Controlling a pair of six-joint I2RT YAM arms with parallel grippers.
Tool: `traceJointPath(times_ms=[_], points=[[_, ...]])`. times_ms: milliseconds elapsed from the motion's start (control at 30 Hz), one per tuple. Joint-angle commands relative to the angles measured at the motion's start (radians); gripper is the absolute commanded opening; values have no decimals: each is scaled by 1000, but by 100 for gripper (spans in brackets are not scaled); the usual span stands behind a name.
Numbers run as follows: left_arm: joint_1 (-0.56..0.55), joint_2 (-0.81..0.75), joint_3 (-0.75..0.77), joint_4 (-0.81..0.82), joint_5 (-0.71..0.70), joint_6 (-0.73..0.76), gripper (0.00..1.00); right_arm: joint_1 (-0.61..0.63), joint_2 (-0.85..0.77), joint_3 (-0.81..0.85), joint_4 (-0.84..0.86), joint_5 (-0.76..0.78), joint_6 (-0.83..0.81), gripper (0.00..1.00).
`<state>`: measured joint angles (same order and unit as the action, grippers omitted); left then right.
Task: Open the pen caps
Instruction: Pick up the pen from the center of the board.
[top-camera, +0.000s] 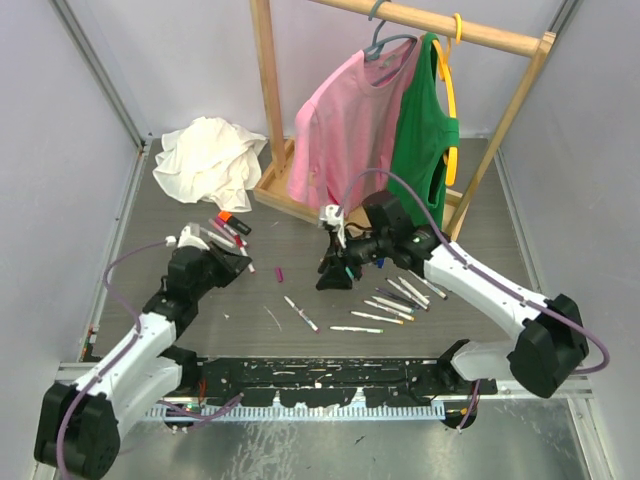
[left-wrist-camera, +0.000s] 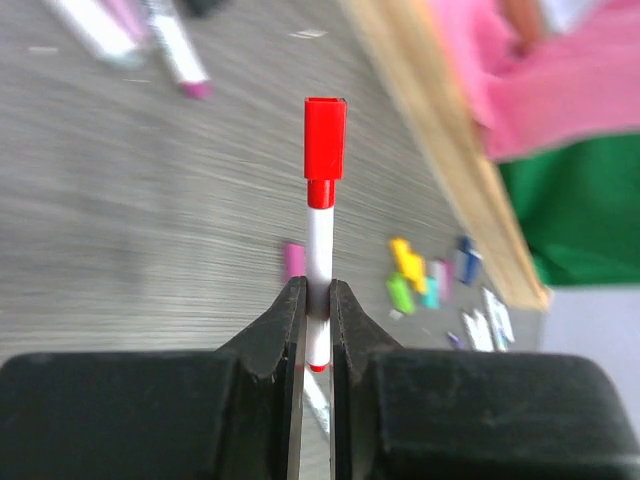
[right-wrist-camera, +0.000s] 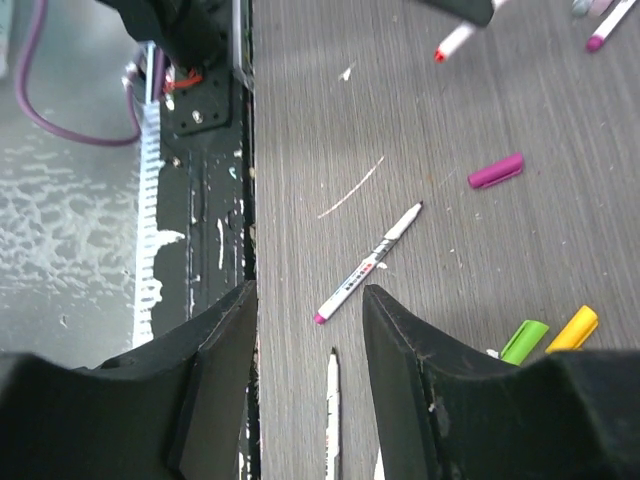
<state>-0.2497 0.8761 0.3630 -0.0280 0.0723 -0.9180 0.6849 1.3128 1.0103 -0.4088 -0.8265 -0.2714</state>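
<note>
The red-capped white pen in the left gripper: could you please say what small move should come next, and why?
Probably bring the open, empty right gripper to the red plastic cap: it is still on the slim white pen, which the left gripper clamps.

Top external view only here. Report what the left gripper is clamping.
Observer: In the left wrist view, the left gripper is shut on a slim white pen, with its red plastic cap on.
Operator: Now the right gripper.
Observer: In its own wrist view, the right gripper is open and empty.
Operator: Say what lies under it.
Observer: A white pen with a magenta end lies on the grey table, below the gap between the fingers.
</note>
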Motion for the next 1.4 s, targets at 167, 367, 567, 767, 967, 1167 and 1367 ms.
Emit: traceJointPath(times_ms=[167,367,567,767,967,1167,1367], points=[[-305,-170,-132,699,97,101,0,-160,-101,-83,303,-220,285,55],[-497,-91,-142,903,43,227,0,-239,-98,-248,788,-326,601,57],[-677,36,-121,1025,-76,350,0,-246,-82,-407,1278,-328,906,59],[-762,134,-104,1132,-154,391,0,-244,-76,-421,1291,-305,913,58],[-786,187,-81,1152,-213,355,0,-222,-62,-426,1313,-313,927,58],[-801,225,-68,1198,-228,311,0,-196,-48,-436,1315,-294,916,55],[-827,276,-43,1237,-225,300,0,-196,-42,-441,1311,-262,937,49]])
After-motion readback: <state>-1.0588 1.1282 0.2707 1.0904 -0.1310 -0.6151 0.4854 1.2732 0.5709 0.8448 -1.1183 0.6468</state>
